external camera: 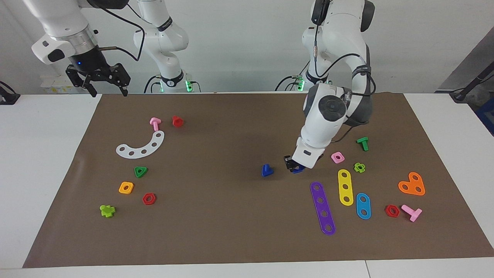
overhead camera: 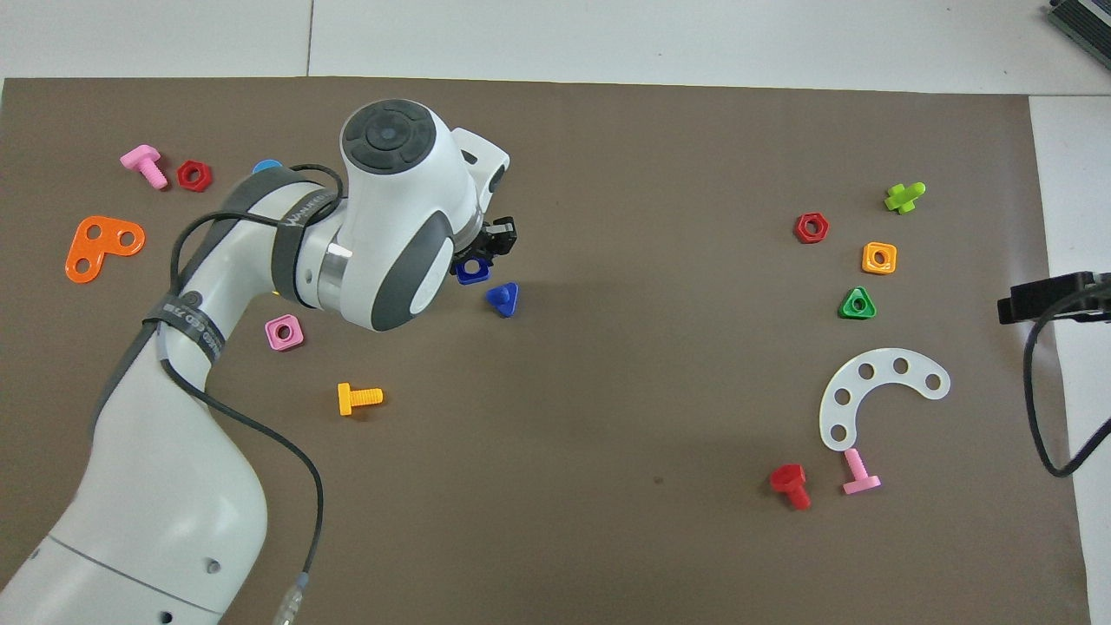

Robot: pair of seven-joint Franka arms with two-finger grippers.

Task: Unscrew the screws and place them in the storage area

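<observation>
— Where does the triangular-head screw [external camera: 266,170] lie?
— On the mat [external camera: 231,235], just beside the left pincer [external camera: 295,166], toward the right arm's end of the table.
— And the square nut [external camera: 298,170]?
— Between the fingers of this pincer. The four-hole strip [external camera: 322,208] lies near, farther from the robots than the screw.

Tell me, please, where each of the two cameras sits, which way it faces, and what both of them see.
Facing view: high across the table, looking at the robots; both arms show, cut off at the top, the right gripper open and waiting over the mat's corner, the left gripper shut on the blue square nut.
Overhead view: high above the robots' end, looking forward and steeply down; the left arm shows, and only the right gripper's dark edge.
Shared: the blue screw lying free mid-mat, the white curved strip, the green triangular nut.
</observation>
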